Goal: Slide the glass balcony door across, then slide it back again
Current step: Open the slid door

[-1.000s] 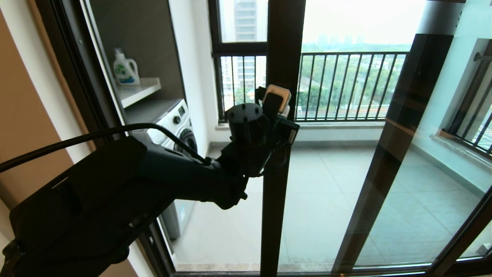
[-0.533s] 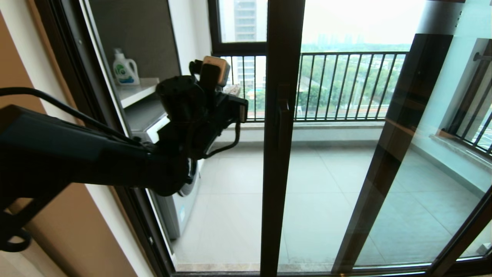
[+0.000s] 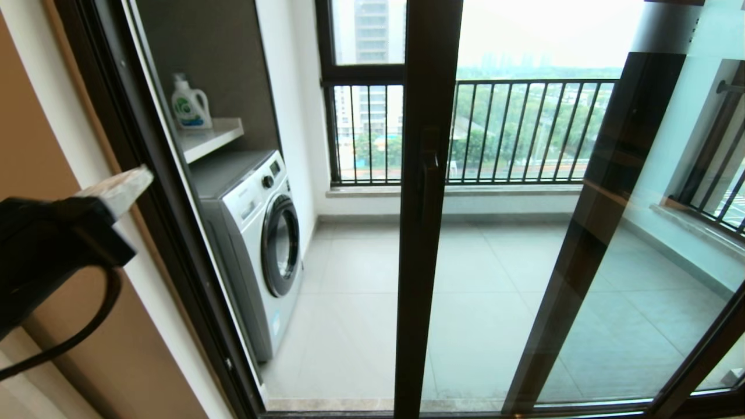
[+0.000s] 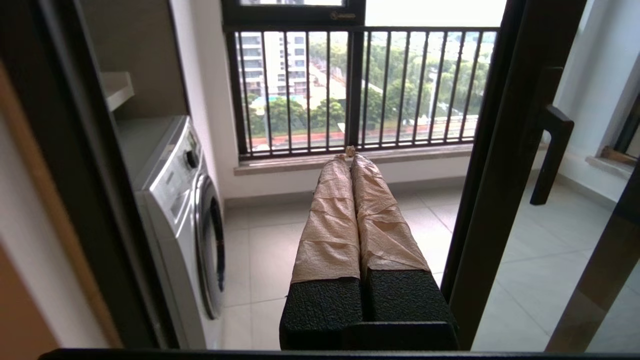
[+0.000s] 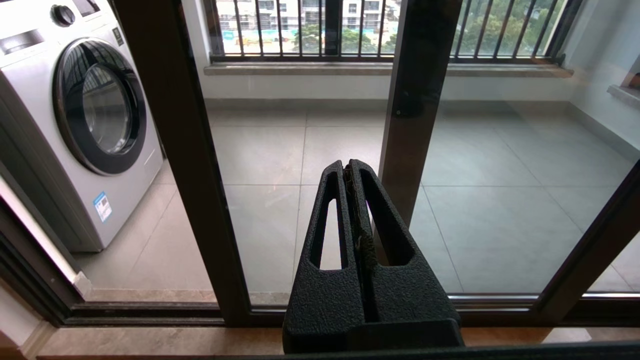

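The glass balcony door (image 3: 424, 105) stands partly open. Its dark upright frame runs down the middle of the head view, with the black bar handle (image 3: 429, 192) on it. My left gripper (image 4: 349, 151) is shut with nothing in it. Its tape-wrapped fingers (image 4: 332, 220) point through the doorway, well clear of the frame (image 4: 500, 190) and the handle (image 4: 550, 150). In the head view only the left gripper's tip (image 3: 125, 183) shows, at the far left by the jamb. My right gripper (image 5: 347, 165) is shut and empty. It hangs low in front of the glass, beside the door frame (image 5: 185, 165).
A white washing machine (image 3: 259, 233) stands on the balcony, just inside the opening. A detergent bottle (image 3: 189, 105) sits on the shelf above it. The left jamb (image 3: 151, 221) and a second dark-framed panel (image 3: 605, 221) flank the door. Railing bars (image 3: 524, 128) close the far side.
My left arm has pulled back from the door handle and swung left, almost out of the head view. The door frame has stayed where it was.
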### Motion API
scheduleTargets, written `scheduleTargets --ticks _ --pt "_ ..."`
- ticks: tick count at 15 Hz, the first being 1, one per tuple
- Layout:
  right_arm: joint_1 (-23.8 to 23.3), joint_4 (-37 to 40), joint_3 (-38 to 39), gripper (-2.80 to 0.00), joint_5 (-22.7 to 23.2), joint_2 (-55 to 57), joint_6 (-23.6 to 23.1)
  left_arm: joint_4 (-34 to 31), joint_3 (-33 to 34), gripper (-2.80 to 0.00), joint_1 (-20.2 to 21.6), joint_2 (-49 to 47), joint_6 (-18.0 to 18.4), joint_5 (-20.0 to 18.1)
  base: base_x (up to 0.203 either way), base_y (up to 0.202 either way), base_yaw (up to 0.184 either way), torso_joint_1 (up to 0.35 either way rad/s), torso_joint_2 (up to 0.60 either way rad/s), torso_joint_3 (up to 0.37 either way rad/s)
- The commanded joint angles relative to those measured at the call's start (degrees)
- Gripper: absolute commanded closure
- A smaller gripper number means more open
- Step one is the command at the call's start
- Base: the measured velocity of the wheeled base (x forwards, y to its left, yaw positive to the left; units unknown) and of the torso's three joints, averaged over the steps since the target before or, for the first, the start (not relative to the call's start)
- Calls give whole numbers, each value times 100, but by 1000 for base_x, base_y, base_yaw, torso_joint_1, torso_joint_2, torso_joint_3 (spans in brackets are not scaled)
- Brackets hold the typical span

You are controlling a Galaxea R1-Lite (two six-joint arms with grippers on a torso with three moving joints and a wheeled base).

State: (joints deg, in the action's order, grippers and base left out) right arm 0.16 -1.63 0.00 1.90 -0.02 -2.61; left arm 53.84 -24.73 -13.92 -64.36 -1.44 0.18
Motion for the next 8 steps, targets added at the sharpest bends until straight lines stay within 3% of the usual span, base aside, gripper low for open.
scheduleTargets --ticks 1,3,5,7,8 --pt "2 -4 70 0 3 2 -3 -516 713 0 209 2146 46 23 0 0 0 0 0 0" --pt "2 -4 70 0 3 2 -3 -1647 1024 0 326 3652 153 153 0 0 0 0 0 0" --pt "2 -4 70 0 3 2 -3 -2361 1597 0 425 4636 229 830 0 0 0 0 0 0" --pt "2 -4 70 0 3 2 -3 -2626 2411 0 499 4844 260 1417 0 0 0 0 0 0" --pt "2 -4 70 0 1 2 -3 -2721 2487 0 526 4820 273 1710 0 0 0 0 0 0"
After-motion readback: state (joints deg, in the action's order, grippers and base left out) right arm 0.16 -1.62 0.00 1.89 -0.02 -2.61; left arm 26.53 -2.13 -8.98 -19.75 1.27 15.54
